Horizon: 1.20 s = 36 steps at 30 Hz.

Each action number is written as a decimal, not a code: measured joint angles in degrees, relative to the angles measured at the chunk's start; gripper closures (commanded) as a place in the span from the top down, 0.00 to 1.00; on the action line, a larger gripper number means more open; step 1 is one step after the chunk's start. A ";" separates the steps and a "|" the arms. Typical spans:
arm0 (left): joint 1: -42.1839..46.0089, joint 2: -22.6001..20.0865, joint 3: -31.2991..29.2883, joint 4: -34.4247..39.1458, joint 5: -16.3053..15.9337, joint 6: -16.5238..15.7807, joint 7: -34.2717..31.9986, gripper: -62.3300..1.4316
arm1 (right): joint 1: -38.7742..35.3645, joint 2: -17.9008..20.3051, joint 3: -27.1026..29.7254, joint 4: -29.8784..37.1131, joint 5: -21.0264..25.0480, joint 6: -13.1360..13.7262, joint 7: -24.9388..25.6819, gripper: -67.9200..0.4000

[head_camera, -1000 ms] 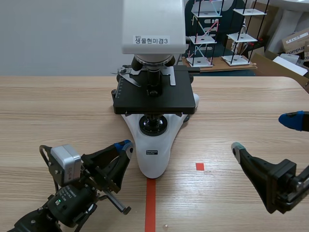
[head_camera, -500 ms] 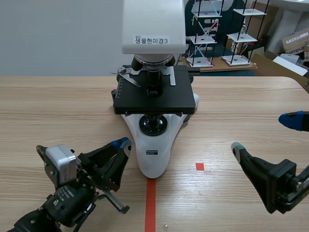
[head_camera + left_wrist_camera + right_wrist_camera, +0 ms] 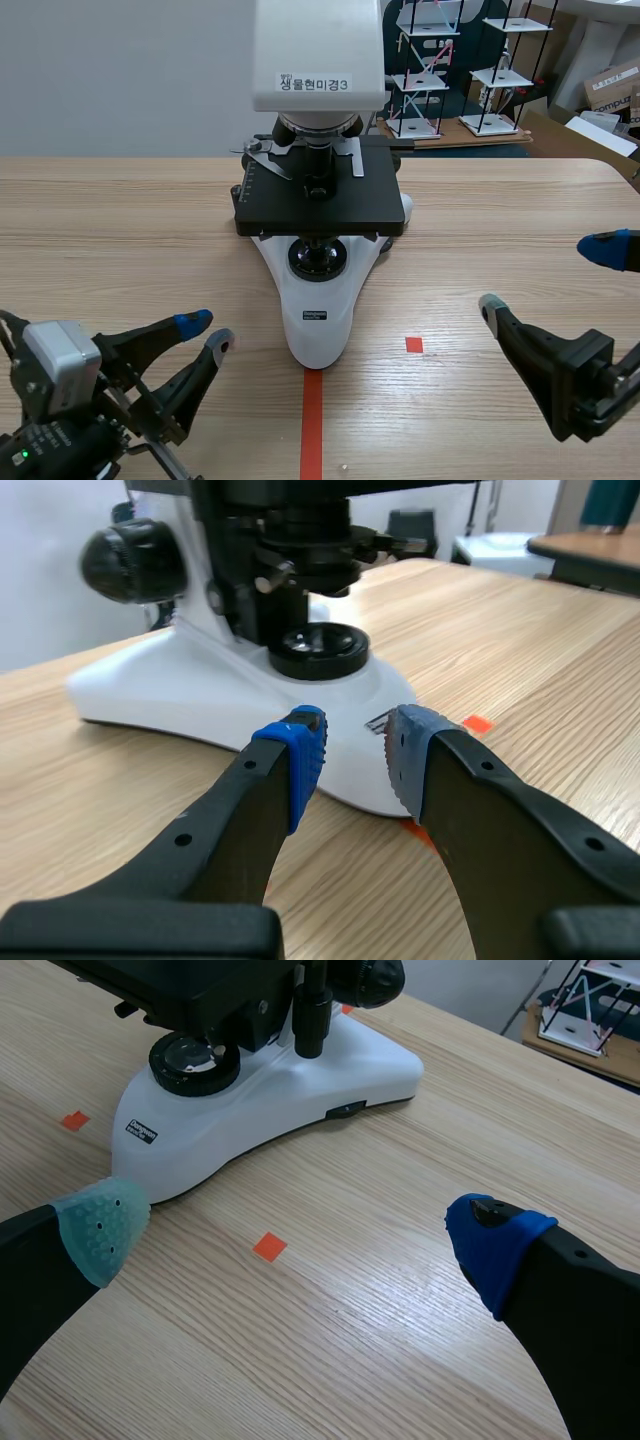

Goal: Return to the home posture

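Microscope (image 3: 318,255), one, white body with black stage (image 3: 300,205). Stands at the middle of the wooden table (image 3: 120,220), its foot (image 3: 316,335) toward the near edge, at the far end of the red tape line (image 3: 312,425). Neither claw touches it. Judged heavy, stiff and rather top-heavy. The foot is smooth and glossy, and soft pads would likely slip on it. The lens and the focus knob (image 3: 130,560) are judged fragile. The task names nothing to take hold of, so hands off is the safe reading. If it ever had to be shifted, the broad foot looks the soundest place to hold, never the stage or the knob.

Left claw (image 3: 205,333): near left, low over the table, pointing toward the foot and a little apart from it. Fingers narrowly apart, one blue pad and one grey facing each other, nothing between them.

Right claw (image 3: 545,275): near right, well apart from the microscope. Fingers spread wide, one grey-green pad (image 3: 100,1225) and one blue (image 3: 495,1245), holding nothing. A red square mark (image 3: 414,344) lies between it and the foot.

Posture: both arms sit low on their own sides, so the task is judged nearly done. The left arm is nearer the instrument and is the one to watch for a knock.

Background, far right: wire model racks (image 3: 440,70), cardboard box (image 3: 612,85).
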 measured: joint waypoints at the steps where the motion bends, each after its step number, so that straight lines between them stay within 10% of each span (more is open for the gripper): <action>1: 1.77 -0.35 -1.44 2.99 0.00 0.00 2.32 0.40 | 0.00 0.00 0.00 0.00 0.02 0.00 0.00 1.00; 13: 19.28 -0.44 -11.47 29.00 0.02 -0.68 24.65 0.62 | 0.00 0.00 0.00 0.00 0.02 0.00 0.00 1.00; 20: 24.65 -0.44 -15.06 40.89 -0.20 -6.40 36.13 0.76 | 0.00 0.00 0.00 0.00 0.02 0.00 0.00 1.00; 29: 26.43 -3.98 -17.11 48.28 -14.08 -6.21 45.68 0.99 | 0.00 0.00 0.00 0.00 0.02 0.02 0.00 1.00; 36: 27.78 -8.61 -20.35 48.89 -17.35 -1.68 45.81 0.99 | 0.00 0.00 0.00 0.00 0.00 0.00 0.00 1.00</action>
